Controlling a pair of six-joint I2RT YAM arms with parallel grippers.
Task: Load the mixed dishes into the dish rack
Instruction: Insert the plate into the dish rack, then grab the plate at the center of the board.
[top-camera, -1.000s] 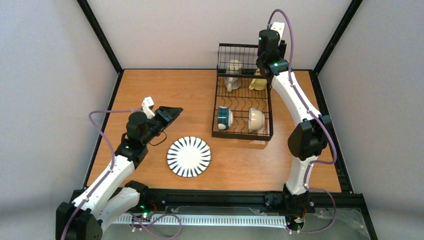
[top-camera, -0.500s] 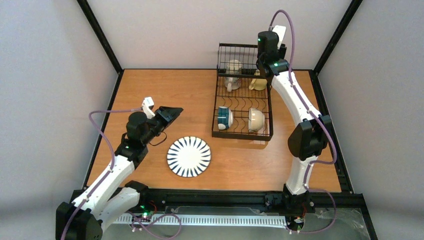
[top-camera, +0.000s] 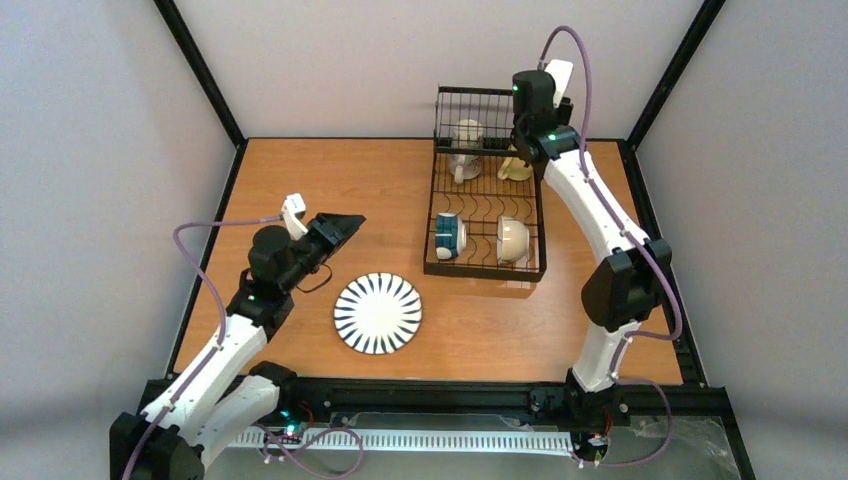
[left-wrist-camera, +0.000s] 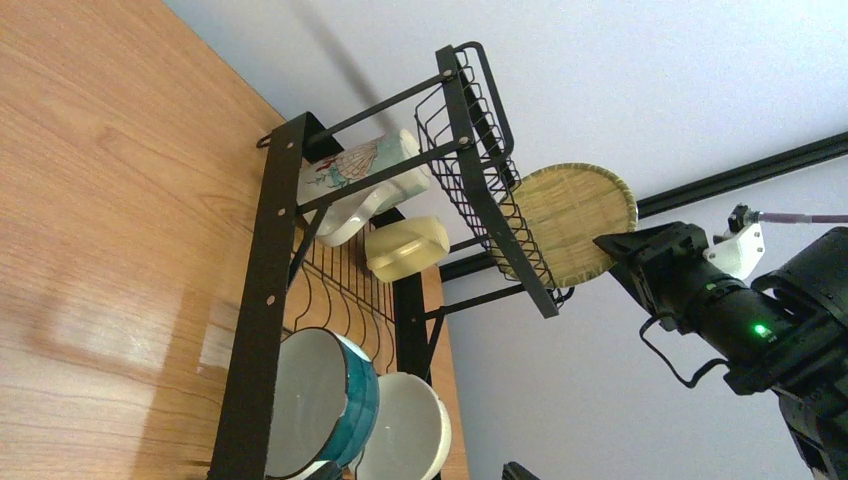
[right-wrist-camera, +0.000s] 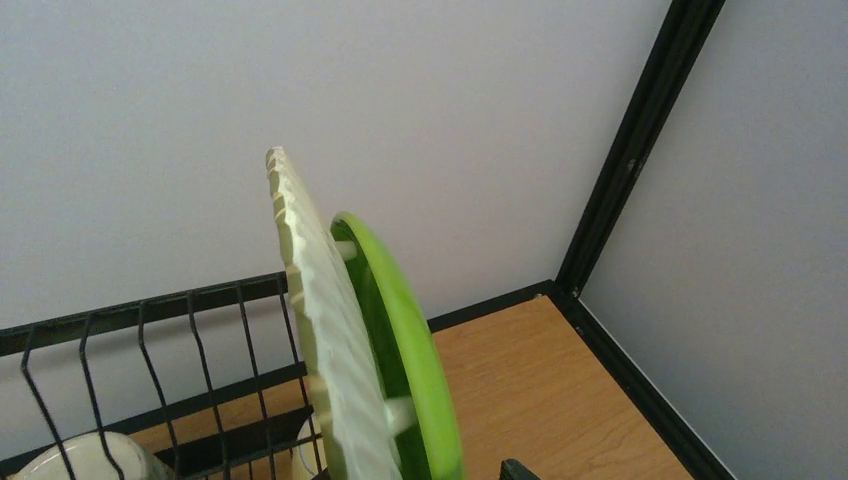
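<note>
Top external view showed the striped plate (top-camera: 378, 313) lying flat on the table (top-camera: 320, 170), near and left of the dish rack (top-camera: 485, 271). It was the one dish not yet loaded. The left gripper (top-camera: 350, 222) hovered just to its far left, clear of it, jaws spread wide and holding nothing.

On the rack's flat base a teal-banded cup (top-camera: 450, 236) and a bowl (top-camera: 512, 238) lay on their sides. A mug (top-camera: 466, 150) and a cream cup (top-camera: 515, 168) sat at the far end by the raised basket (left-wrist-camera: 480, 170). In that basket a pale ridged plate (right-wrist-camera: 330, 330) stood on edge with a lime-green plate (right-wrist-camera: 405, 330) close beside it. The right gripper (left-wrist-camera: 615, 250) was poised at the ridged plate's top rim. Its jaws stood wide, and whether a finger touched the rim could not be told.

The striped plate looked stiff and shallow, probably light, and likely smooth enough to skid on the wood. Its material could not be judged, so it was best treated as breakable. Lying flat, it offered only its rim. The sensible hold seemed to be the far-left edge nearest the left gripper, one finger slid under the lip and one on top. A pinch there would probably let the plate droop or twist, so a deep, firm bite seemed wise before tilting it upright for a slot.
</note>
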